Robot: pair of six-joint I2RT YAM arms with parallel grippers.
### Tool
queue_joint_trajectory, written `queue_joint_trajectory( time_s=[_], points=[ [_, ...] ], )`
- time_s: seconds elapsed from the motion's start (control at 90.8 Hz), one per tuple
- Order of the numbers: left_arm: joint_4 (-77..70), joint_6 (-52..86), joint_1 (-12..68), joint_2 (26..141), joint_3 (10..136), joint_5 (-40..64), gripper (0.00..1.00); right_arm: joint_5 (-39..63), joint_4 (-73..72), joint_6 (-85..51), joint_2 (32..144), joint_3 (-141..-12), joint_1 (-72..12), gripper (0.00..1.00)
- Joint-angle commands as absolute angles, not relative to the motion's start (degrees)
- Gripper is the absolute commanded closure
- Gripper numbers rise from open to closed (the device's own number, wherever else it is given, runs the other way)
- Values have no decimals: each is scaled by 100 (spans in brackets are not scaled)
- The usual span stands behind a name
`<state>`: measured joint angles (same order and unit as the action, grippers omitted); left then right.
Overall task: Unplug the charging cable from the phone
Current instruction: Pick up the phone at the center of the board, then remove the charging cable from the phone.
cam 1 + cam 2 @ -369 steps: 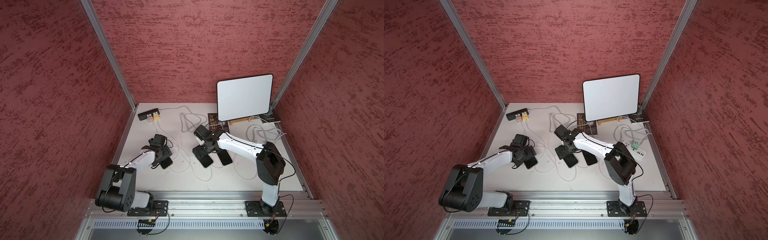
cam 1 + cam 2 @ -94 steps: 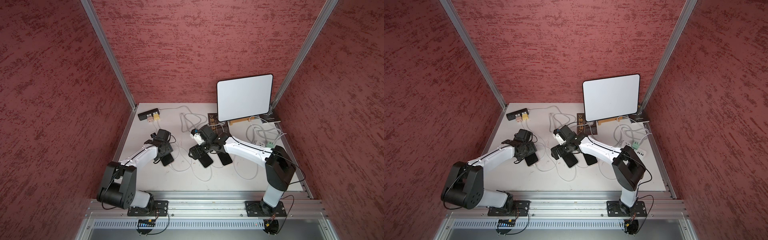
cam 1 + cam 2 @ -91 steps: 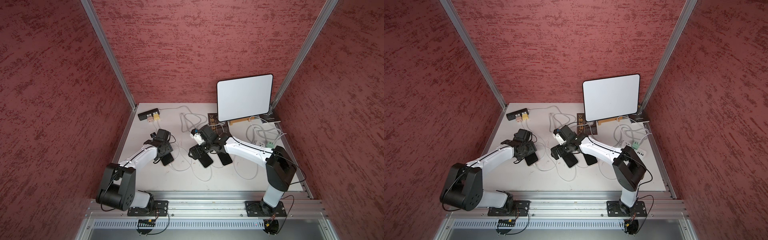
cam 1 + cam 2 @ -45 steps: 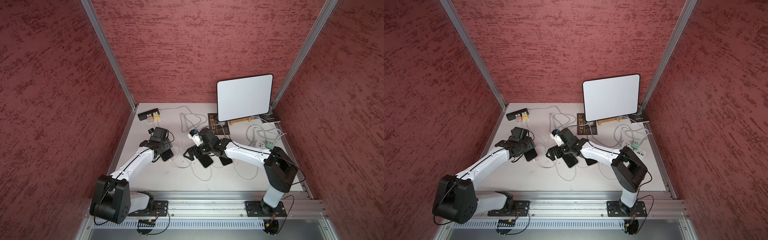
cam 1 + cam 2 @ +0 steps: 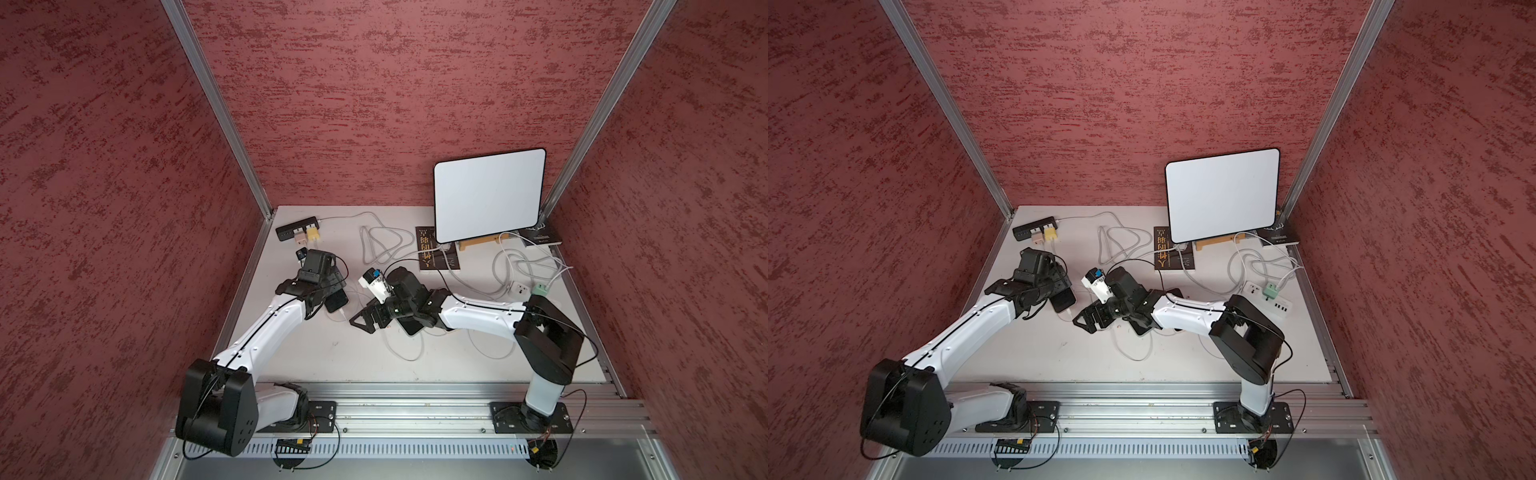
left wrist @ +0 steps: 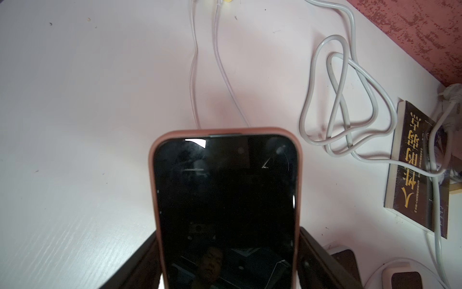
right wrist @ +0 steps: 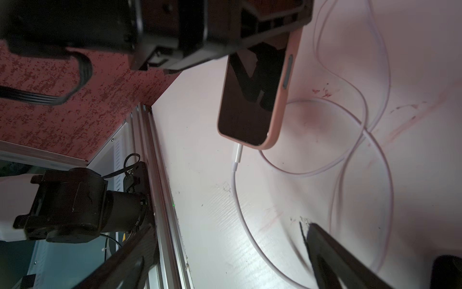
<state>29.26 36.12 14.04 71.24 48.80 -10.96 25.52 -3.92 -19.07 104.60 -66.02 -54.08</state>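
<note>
The left jaws are clenched on the sides of the phone (image 6: 225, 200), a dark-screened handset in a pink case. They hold it mid-body, so both ends stick out past them. The charging cable (image 7: 237, 154) is plugged into the end that faces the right jaws. Those stand spread wide with nothing in them, a little short of the plug. The white lead trails back over the surface (image 7: 200, 200) and into the gap between them.
</note>
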Motion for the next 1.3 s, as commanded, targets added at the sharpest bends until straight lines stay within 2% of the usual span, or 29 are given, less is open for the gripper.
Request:
queue_joint_trajectory(
  time_s=[0.0, 0.143, 0.342, 0.463, 0.727, 1.289],
  points=[
    [2651, 3525, 1458, 6973, 5125, -1094, 66, 2709, -788, -1899, 10649, -6705, -5483, 8],
    [2654, 3507, 1459, 6914, 5163, -1074, 66, 2821, -931, -1894, 10817, -6772, -5502, 17],
    [2655, 3505, 1459, 6847, 5136, -1094, 66, 2851, -1093, -1883, 11008, -6870, -5511, 37],
    [2654, 3499, 1458, 6838, 5118, -1098, 66, 2899, -1121, -1881, 11147, -6995, -5511, 44],
    [2639, 3500, 1459, 6812, 5115, -1102, 66, 2950, -1195, -1896, 11382, -7164, -5512, 52],
    [2563, 3490, 1437, 6829, 5033, -1158, 66, 3030, -1301, -1957, 11600, -7251, -5511, 89]
  ],
)
